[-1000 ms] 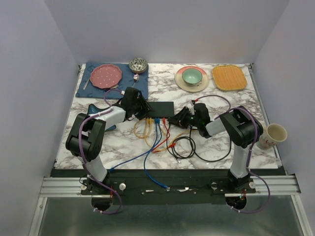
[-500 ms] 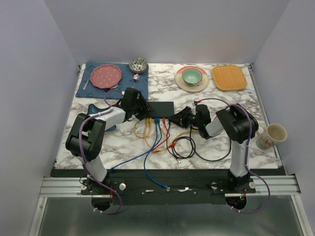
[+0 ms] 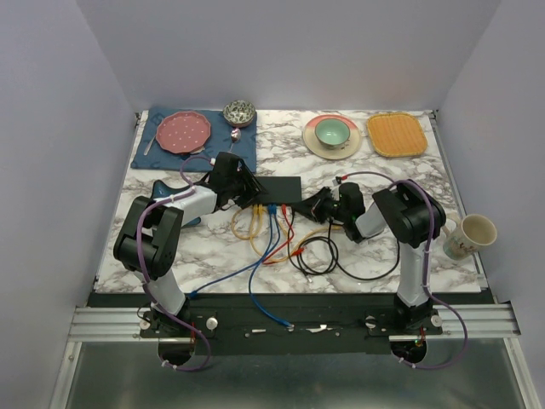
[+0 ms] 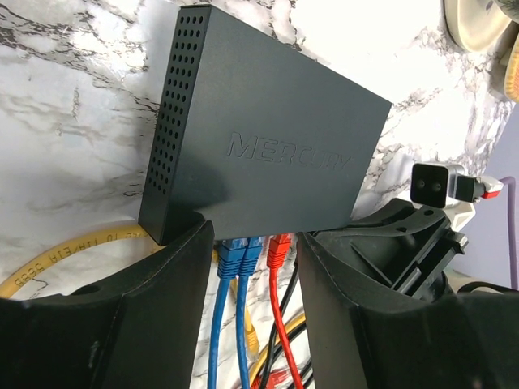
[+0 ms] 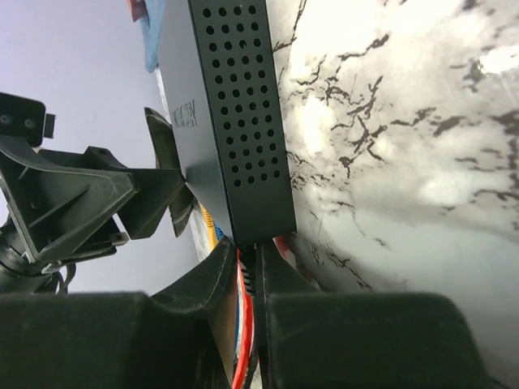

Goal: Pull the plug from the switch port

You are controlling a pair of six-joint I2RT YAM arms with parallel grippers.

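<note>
The black switch (image 3: 281, 187) lies flat mid-table, ports facing the near edge. My left gripper (image 3: 249, 189) stands open at its left end. In the left wrist view the switch (image 4: 268, 146) fills the middle, and the left gripper (image 4: 253, 235) straddles two blue plugs (image 4: 239, 253) and a red plug (image 4: 278, 247) seated in the ports. My right gripper (image 3: 308, 204) is at the switch's right near corner. In the right wrist view the right gripper (image 5: 251, 247) is shut on a black plug (image 5: 248, 271) just below the switch (image 5: 219, 121), with a red cable (image 5: 243, 340) alongside.
Yellow, blue, red and black cables (image 3: 281, 243) sprawl in front of the switch. At the back are a blue mat with a pink plate (image 3: 184, 132), a patterned bowl (image 3: 240, 112), a green bowl (image 3: 333, 131) and an orange mat (image 3: 396, 135). A cup (image 3: 471, 233) stands at the right edge.
My right gripper has turned slightly at the switch's corner and its jaws have narrowed onto the black plug. The left arm and switch have not moved.
</note>
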